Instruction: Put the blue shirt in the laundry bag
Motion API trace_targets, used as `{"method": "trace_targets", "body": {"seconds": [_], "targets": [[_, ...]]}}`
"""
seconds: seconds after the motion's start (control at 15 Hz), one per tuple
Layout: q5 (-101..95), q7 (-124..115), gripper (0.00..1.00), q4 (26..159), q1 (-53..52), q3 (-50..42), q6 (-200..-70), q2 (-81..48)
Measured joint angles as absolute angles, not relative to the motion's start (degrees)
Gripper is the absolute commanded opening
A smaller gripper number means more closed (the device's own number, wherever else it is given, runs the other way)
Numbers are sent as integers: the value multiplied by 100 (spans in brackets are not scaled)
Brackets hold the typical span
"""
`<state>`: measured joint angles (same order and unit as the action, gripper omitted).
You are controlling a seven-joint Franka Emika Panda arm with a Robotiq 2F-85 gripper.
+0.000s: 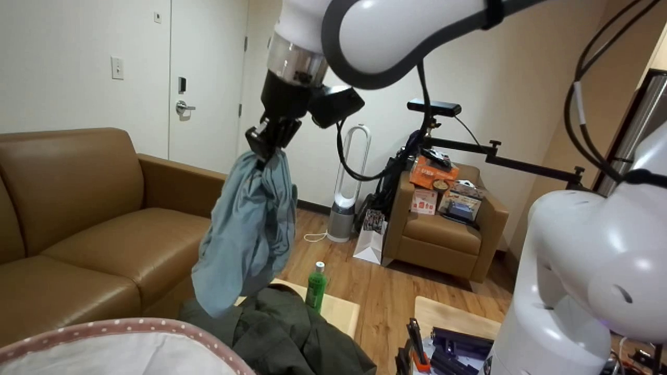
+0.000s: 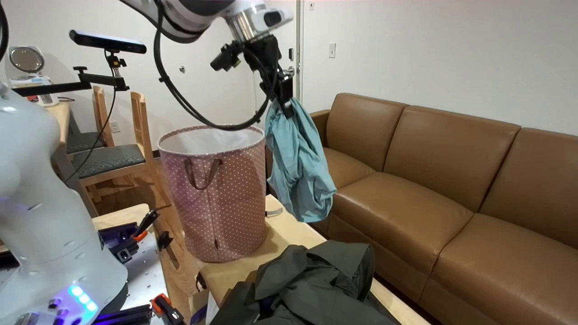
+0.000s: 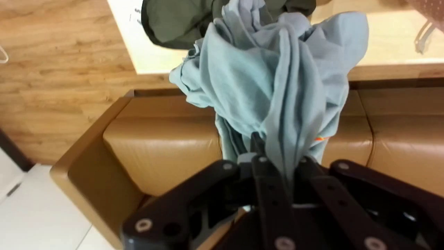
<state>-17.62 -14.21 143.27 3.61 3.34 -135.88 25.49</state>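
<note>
Blue shirt (image 1: 245,229): hanging bunched below the pincer (image 1: 266,154) in an exterior view, not yet in the laundry bag (image 1: 120,354); could swing wide and miss if hurried across.
Pincer: drawn together on a gathered fold of the shirt, with nothing else in hold.
Bag rim (image 1: 130,325): below the pincer, toward the camera; likely to snag trailing cloth if approached too low.
Dark jacket (image 1: 297,333): below the pincer, overlapped by the shirt; cannot tell from here whether touching.
Green bottle (image 1: 316,289): below and beyond the pincer, absent from the remaining views.
Polka-dot wall (image 2: 226,203): beside and below the pincer in an exterior view, shown here nearly whole; could be shoved askew on the counter (image 2: 280,232) by a sideways carry without lifting first.
Carry handle (image 2: 188,171): below the pincer, seen only here; might hook loose cloth.
Shirt end: clear of the jacket here; lower than the rim by the look of it, hence a need for height.
Fingers (image 3: 269,187): pressed close on thin pleats, a detail seen only in the wrist view; could shed a shallow pinch on a jerk, with depth of grip hidden.
Bag corner (image 3: 432,12): off to one side of the pincer, with mouth out of frame; easily missed if aimed at by this view alone.
</note>
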Motion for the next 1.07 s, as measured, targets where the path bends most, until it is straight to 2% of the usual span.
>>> {"method": "trace_targets", "body": {"seconds": [0.33, 0.4, 0.6, 0.67, 0.73, 1.07], "targets": [[-2038, -1434, 2, 13949, 207, 1254, -13317, 3771], [-2088, -1434, 7, 13875, 158, 1438, -13298, 3991], [-2122, -1434, 7, 13824, 112, 1763, -13282, 4484], [-2127, -1434, 7, 13835, 113, 1769, -13280, 4535], [-2133, -1434, 2, 13839, 118, 1763, -13280, 4536], [-2141, -1409, 2, 13851, 81, 1867, -13802, 4352]]}}
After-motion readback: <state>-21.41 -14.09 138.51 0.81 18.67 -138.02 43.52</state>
